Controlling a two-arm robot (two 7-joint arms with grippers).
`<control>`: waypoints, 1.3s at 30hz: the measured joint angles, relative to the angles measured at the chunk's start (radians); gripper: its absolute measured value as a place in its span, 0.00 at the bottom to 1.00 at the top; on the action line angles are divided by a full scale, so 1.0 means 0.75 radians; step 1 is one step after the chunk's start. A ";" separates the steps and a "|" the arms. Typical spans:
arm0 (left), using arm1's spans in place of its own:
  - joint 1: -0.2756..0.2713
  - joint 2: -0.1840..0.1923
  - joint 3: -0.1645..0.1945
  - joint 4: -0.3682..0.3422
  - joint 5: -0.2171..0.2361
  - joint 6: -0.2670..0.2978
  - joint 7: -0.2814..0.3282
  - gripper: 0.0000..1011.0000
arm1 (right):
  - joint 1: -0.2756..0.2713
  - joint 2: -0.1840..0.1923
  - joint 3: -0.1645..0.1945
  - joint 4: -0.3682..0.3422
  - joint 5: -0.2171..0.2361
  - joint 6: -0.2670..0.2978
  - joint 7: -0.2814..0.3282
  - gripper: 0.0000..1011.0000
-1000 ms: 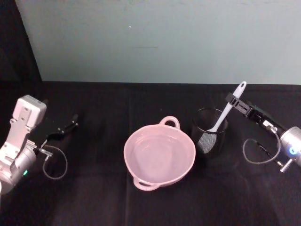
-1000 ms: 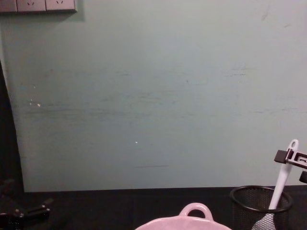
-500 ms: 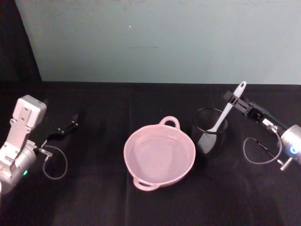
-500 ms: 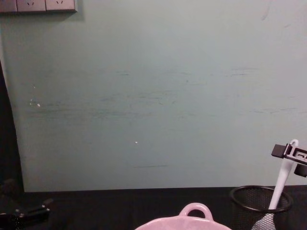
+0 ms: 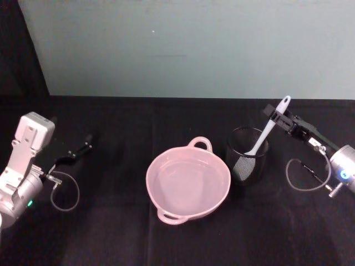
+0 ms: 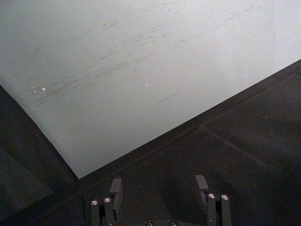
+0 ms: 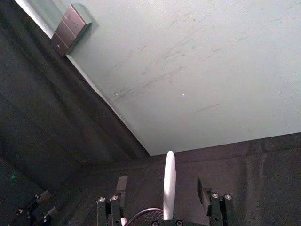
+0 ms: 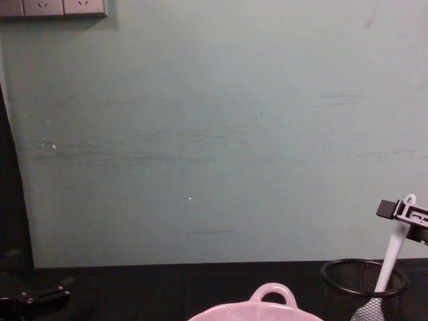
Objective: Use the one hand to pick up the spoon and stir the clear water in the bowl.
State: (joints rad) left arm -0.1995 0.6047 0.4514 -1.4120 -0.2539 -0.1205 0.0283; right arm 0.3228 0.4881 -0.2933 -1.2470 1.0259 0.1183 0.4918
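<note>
- A pale green wall panel [image 5: 183, 50] is rising behind the table, and a grey socket plate [image 8: 63, 7] is sitting at its upper left corner in the chest view.
- A table draped in black cloth [image 5: 111, 233] is spreading across the foreground and carrying everything else.
- The pale pink bowl [image 5: 152, 191] is sitting upright near the middle of the table. One loop handle is pointing toward the wall and the other toward the robot. Nothing is resting in it or touching it.
- A black wire-mesh cup [image 5: 247, 166] is standing just to the right of the bowl, close to it but apart.
- The right gripper [image 5: 275, 115] is reaching in from the right edge, above the mesh cup and level with the upper part of the spoon handle. Its jaws are standing spread, one on each side of the handle. In the right wrist view a gap is showing on both sides, so it is gripping nothing.
- The left gripper [image 6: 158, 184] is resting low at the far left of the table, well apart from the bowl. Its jaws are spread and holding nothing.
- The white spoon [image 5: 266, 130] is leaning in the mesh cup, with its wide head down inside and its handle tip tilting up to the right, toward the wall.
- A thin cable loop [image 5: 299, 178] is hanging beside the right wrist, and another [image 5: 66, 191] is hanging beside the left.
</note>
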 joint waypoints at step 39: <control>0.000 0.000 0.000 0.000 0.000 0.000 0.000 0.99 | -0.005 0.138 -0.067 -0.313 -0.242 -0.061 -0.139 0.12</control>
State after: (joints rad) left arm -0.1996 0.6047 0.4514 -1.4120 -0.2539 -0.1205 0.0283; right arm 0.3192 0.5916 -0.3434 -1.4819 0.8446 0.0724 0.3878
